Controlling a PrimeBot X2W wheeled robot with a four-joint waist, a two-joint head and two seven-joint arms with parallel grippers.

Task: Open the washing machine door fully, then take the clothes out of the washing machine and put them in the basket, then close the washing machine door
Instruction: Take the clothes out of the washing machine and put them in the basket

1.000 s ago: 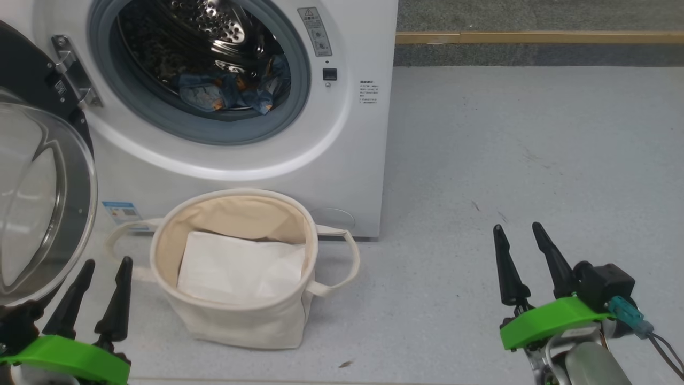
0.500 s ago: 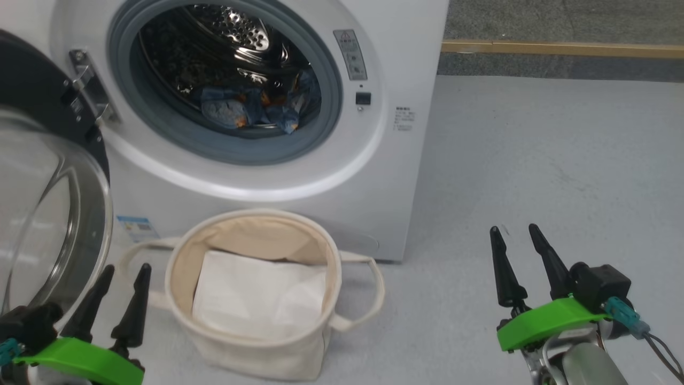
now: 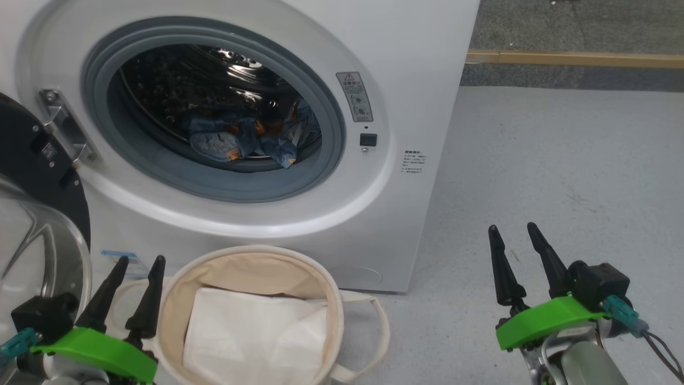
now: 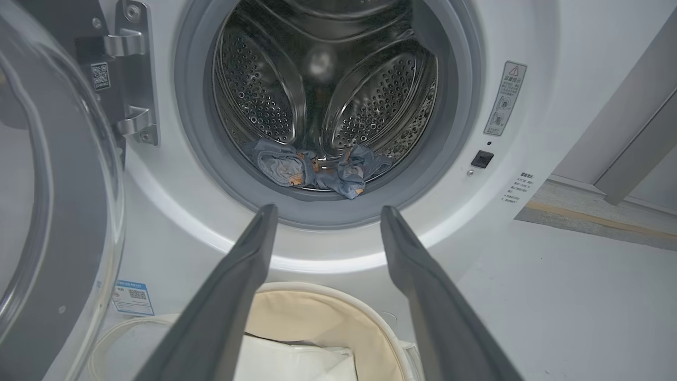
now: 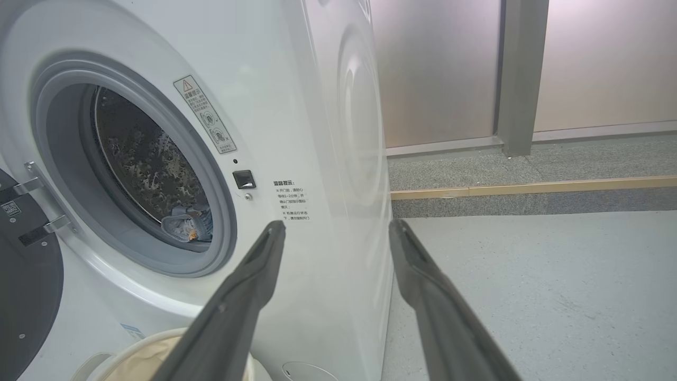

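The white washing machine (image 3: 417, 80) stands ahead with its door (image 3: 32, 224) swung wide open to the left, glass bowl facing me. Blue clothes (image 3: 246, 141) with orange-brown print lie at the bottom of the drum, also seen as clothes (image 4: 317, 169) and clothes (image 5: 185, 225). The cream basket (image 3: 334, 299) sits on the floor below the drum mouth, a white sheet inside. My left gripper (image 3: 140, 262) is open and empty just left of the basket, fingers pointing toward the drum. My right gripper (image 3: 512, 228) is open and empty over the floor to the machine's right.
Grey floor (image 3: 561, 176) stretches to the right of the machine. A wooden strip (image 3: 577, 58) and a darker carpet band run along the back. Metal wall panels (image 5: 439, 69) rise behind the machine's right side.
The head camera has tilted up and shifted, so the machine and basket sit lower and further right in the picture. Both grippers have moved along with me, open as before.
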